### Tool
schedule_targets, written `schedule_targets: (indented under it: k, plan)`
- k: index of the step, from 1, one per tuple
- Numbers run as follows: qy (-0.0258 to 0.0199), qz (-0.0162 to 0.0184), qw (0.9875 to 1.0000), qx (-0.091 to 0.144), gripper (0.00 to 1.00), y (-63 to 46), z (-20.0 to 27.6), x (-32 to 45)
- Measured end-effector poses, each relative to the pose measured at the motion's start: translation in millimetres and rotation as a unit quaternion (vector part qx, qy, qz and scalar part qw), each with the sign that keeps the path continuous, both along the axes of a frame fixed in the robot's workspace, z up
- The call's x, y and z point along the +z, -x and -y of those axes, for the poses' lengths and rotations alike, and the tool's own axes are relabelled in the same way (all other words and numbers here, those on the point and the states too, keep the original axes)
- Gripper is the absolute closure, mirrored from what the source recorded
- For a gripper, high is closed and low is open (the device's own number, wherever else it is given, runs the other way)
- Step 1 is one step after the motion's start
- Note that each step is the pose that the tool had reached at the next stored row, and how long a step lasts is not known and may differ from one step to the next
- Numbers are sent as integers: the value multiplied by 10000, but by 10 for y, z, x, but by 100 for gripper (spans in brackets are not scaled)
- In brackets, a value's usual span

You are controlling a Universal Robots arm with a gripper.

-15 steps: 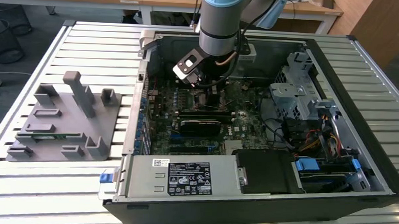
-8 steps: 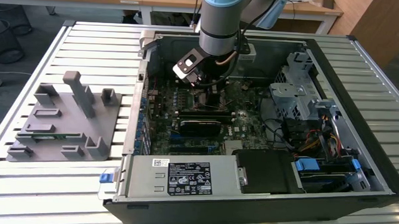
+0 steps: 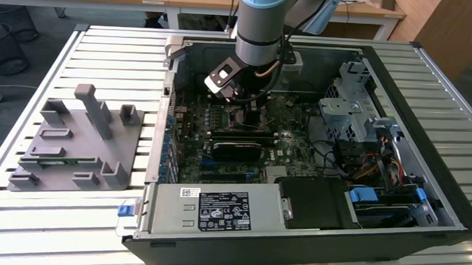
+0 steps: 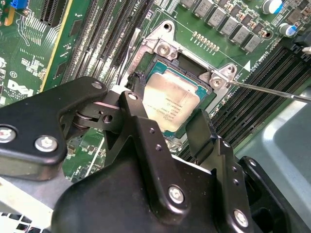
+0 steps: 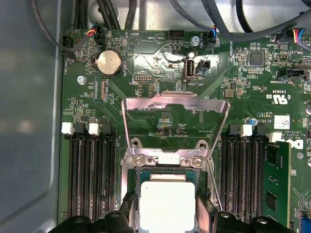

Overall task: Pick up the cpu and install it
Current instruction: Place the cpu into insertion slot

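I'm down inside the computer case [image 3: 425, 115], my gripper [image 4: 171, 124] right over the socket [image 4: 163, 48] on the circuit board [image 5: 243, 77]. My jaws are open on either side of the cpu [image 4: 171, 99], not gripping it, as far as both wrist views show. The cpu is in the socket opening, silver top up, so pick-up and carry look done. Not done: the metal hold-down frame [image 5: 175, 104] stands flipped up and the thin lever rod [image 4: 272, 91] sticks out to the side unlatched. Hard to tell whether the cpu sits fully flat or rides a touch high. My own body covers its near edge in the second wrist view, the first wrist view cuts it off, and my arm blocks the socket in the exterior view.
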State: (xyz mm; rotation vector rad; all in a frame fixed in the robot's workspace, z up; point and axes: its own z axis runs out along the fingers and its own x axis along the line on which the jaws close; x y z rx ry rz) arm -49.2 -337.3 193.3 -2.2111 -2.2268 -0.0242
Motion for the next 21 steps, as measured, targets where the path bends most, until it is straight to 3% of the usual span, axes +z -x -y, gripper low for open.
schedule_targets:
  k: [9, 14, 17, 19, 21]
  plan:
    - [4, 0, 10000, 0, 39, 0, 0, 46]
    - [7, 0, 10000, 0, 39, 0, -1, 124]
    - [9, 0, 10000, 0, 47, 0, -2, 169]
    - [9, 0, 10000, 0, 59, 0, -2, 191]
    - [10, -1, 10000, 0, 65, 0, -2, 213]
